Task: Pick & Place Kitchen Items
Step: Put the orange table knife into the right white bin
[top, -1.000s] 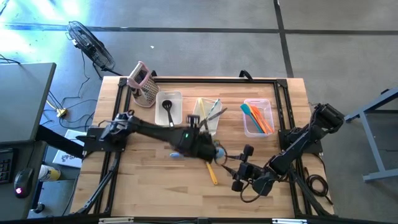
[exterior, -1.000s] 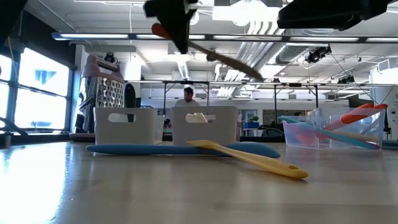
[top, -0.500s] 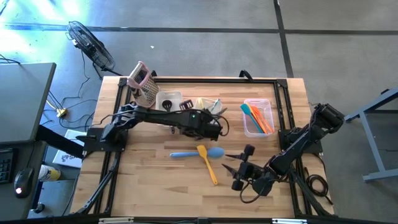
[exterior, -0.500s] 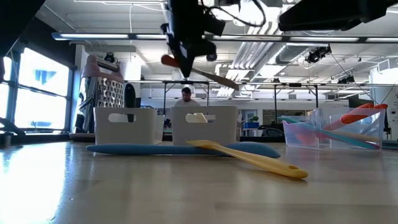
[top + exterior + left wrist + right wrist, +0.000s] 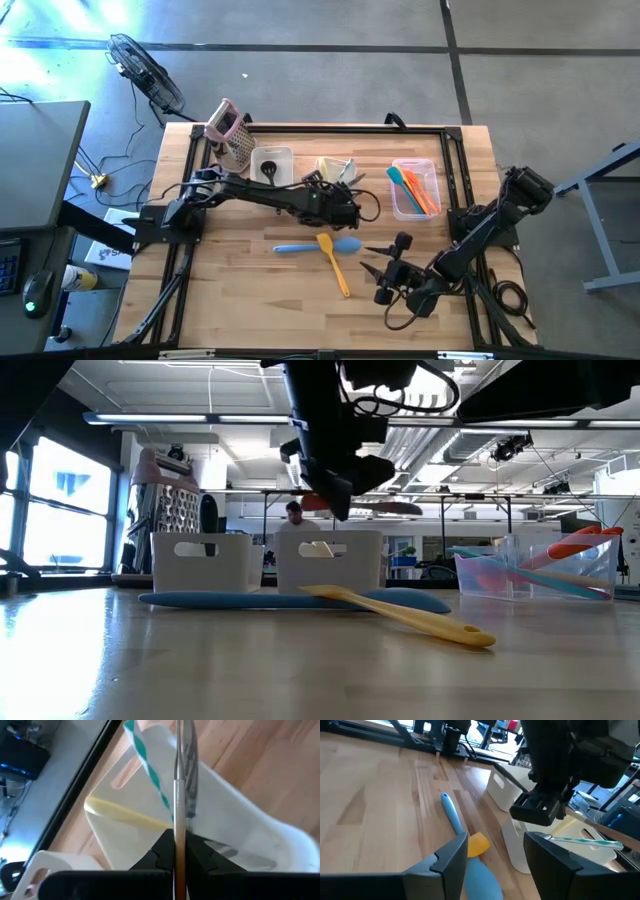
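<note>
Left pincer (image 5: 347, 207) clenched on a slim utensil (image 5: 176, 795), held above the middle bin (image 5: 335, 181). Right pincer (image 5: 383, 272) released, near the yellow spatula (image 5: 333, 263) and blue spatula (image 5: 318, 247) before that bin.

The right tool (image 5: 492, 857) stands with its two dark fingers (image 5: 451, 854) spread apart and nothing between them, well above the wooden worktop (image 5: 375, 800). Beyond the fingers a blue spatula (image 5: 454, 820) lies flat on the wood with a yellow spatula (image 5: 477, 844) touching it. Farther off, the left tool (image 5: 540, 809) hangs above a white bin (image 5: 512, 837), from which a teal-striped utensil (image 5: 582, 840) and a pale yellow one (image 5: 570, 825) protrude.
</note>
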